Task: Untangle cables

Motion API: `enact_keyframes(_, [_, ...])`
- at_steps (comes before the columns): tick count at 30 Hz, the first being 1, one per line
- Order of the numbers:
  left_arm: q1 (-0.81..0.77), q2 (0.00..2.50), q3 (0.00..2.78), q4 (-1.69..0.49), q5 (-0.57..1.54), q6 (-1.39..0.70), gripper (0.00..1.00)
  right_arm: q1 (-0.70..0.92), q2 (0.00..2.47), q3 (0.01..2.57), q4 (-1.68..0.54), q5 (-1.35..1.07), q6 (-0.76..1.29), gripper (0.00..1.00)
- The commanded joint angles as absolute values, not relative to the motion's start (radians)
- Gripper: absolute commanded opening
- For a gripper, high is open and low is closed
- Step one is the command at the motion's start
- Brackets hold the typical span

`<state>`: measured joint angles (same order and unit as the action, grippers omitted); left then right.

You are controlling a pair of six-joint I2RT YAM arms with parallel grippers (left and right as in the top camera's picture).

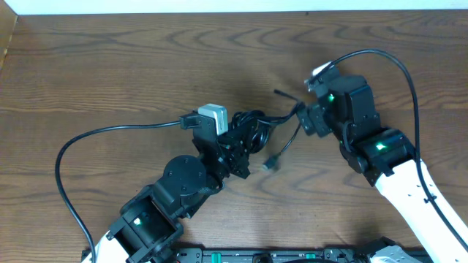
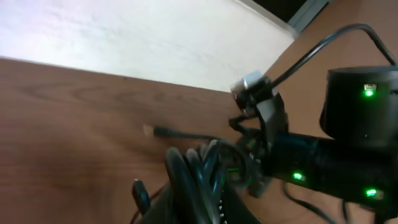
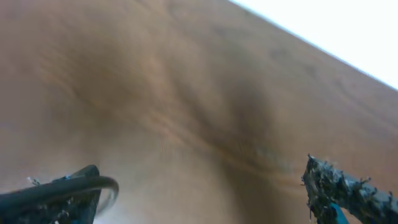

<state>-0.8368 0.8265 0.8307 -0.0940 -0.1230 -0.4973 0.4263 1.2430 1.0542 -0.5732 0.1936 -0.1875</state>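
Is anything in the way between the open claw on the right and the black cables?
No, nothing visible is in the way. The right gripper hangs open right beside a strand of the cables, with only bare table nearby. The left gripper is shut on the bunch.

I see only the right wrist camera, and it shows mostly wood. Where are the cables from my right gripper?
Observer: Overhead, the cables are bunched between the two arms, on the left-arm side of the right gripper.
Operator: Does the other arm hold them?
Observer: Yes, the left gripper is shut on the bunch.
Operator: Is any end free?
Observer: One plug end lies loose on the table, on the robot's side of the bunch.
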Motion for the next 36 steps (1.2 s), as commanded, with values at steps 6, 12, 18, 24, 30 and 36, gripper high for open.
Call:
enact_keyframes(6, [-0.841,0.808,0.847,-0.153,-0.177,-0.156,0.08,0.420,1.248,1.071,-0.765,-0.181,-0.472,0.99])
enact_keyframes(12, [-0.841,0.808,0.847,-0.225,-0.176,0.009,0.08,0.420,1.247,1.071,-0.815,-0.368,-0.549,0.99])
enact_keyframes(18, [-0.841,0.808,0.847,-0.296,-0.173,0.113,0.07,0.419,1.219,1.072,-0.797,-0.545,-0.559,0.99])
enact_keyframes(24, [-0.841,0.808,0.848,-0.290,0.058,0.172,0.07,0.419,1.135,1.072,-0.740,-0.759,-0.592,0.99])
enact_keyframes(30, [-0.841,0.809,0.847,-0.276,0.368,0.292,0.08,0.421,1.091,1.072,-0.722,-0.820,-0.593,0.99])
enact_keyframes(36, [-0.841,0.809,0.847,-0.220,0.393,0.299,0.08,0.421,1.090,1.071,-0.757,-0.834,-0.643,0.95])
